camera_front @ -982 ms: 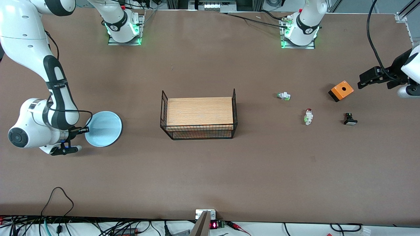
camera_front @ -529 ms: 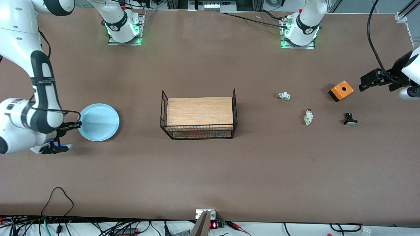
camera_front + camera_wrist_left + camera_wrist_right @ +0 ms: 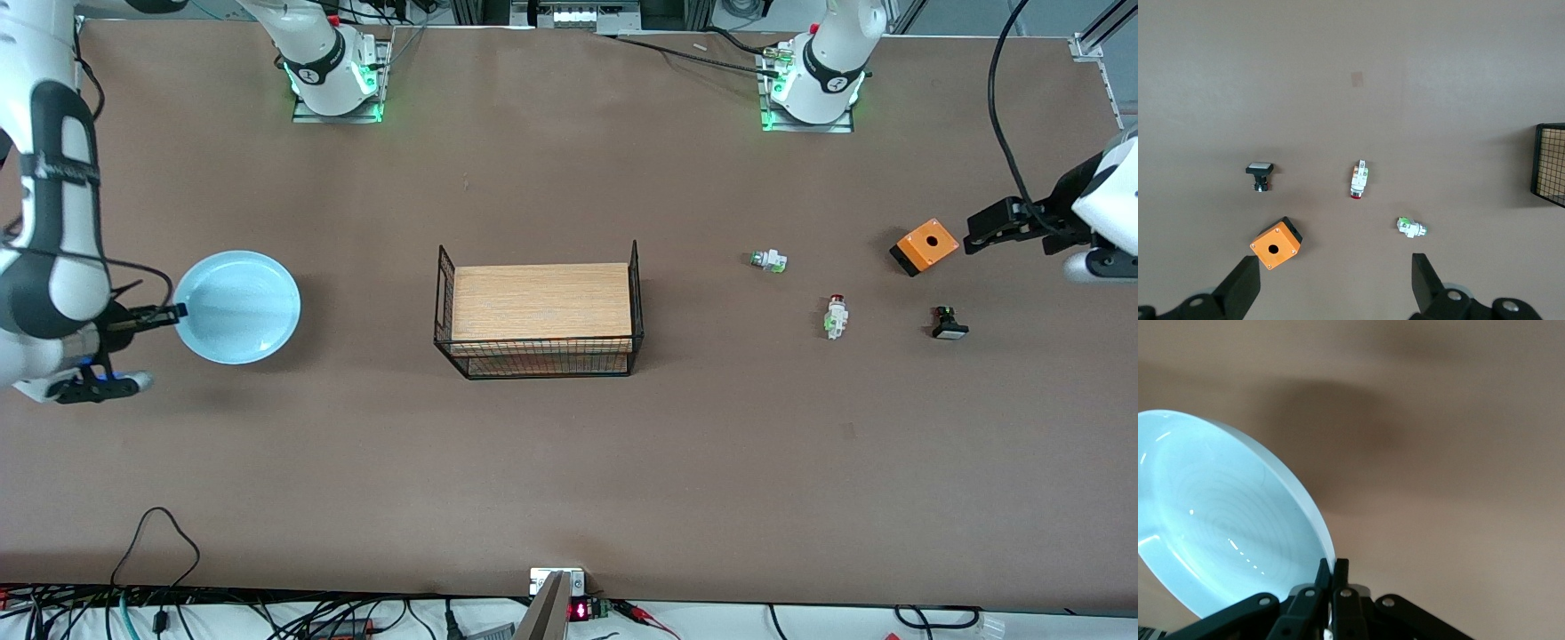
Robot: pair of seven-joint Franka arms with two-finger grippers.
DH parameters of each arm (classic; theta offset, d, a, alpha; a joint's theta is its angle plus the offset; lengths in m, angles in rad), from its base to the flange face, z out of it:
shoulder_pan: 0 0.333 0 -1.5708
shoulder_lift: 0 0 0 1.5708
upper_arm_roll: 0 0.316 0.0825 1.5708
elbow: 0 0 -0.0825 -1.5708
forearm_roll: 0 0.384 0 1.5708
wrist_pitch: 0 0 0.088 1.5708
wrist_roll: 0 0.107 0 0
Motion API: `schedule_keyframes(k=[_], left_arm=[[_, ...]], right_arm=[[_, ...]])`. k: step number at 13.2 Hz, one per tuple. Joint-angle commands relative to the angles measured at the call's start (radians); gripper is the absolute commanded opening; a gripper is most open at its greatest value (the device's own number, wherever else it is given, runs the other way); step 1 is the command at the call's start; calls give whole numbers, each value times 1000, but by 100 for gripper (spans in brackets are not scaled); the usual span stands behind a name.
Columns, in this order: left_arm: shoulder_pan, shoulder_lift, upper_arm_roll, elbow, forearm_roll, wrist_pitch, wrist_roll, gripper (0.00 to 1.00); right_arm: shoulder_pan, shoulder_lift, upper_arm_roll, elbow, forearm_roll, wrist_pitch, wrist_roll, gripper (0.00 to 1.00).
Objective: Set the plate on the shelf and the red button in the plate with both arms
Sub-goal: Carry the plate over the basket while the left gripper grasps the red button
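The pale light-blue plate (image 3: 237, 307) hangs above the table at the right arm's end, held by its rim. My right gripper (image 3: 178, 310) is shut on that rim; in the right wrist view its fingers (image 3: 1340, 577) pinch the plate (image 3: 1225, 533) at its edge. The red button (image 3: 835, 316), white with a dark red cap and green end, lies on the table toward the left arm's end; it also shows in the left wrist view (image 3: 1358, 180). My left gripper (image 3: 975, 233) is open and empty, up in the air beside the orange box (image 3: 925, 246).
A black wire basket (image 3: 539, 313) with a wooden board in it stands mid-table. A white-and-green part (image 3: 769, 260) with no red cap, the orange box (image 3: 1275, 243) and a black button with a white cap (image 3: 949, 324) lie near the red button.
My right gripper has lifted the plate and carried it toward the right arm's end of the table. My left gripper has shifted slightly by the orange box.
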Motion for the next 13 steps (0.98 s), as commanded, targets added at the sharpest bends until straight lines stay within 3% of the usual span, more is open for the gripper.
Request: schedule_keyframes(k=[1,6,9,13], left_arm=[[-11,69,-4,9,22,-6,8,100],[-29,146,-8,-28,38,6,-10,100],[-28,92,-25,-216,38,200,-10,100],[-18,90,-25,-371,38,352,6,100]], right_arm=[[33,-71,8,-2,15,-107,124,0],[124,-164,14,-2,146,-233,432,0],[248,-224,17,-2,155,-238,604,0],[424,-234,16,-2,164,-214,856,0]])
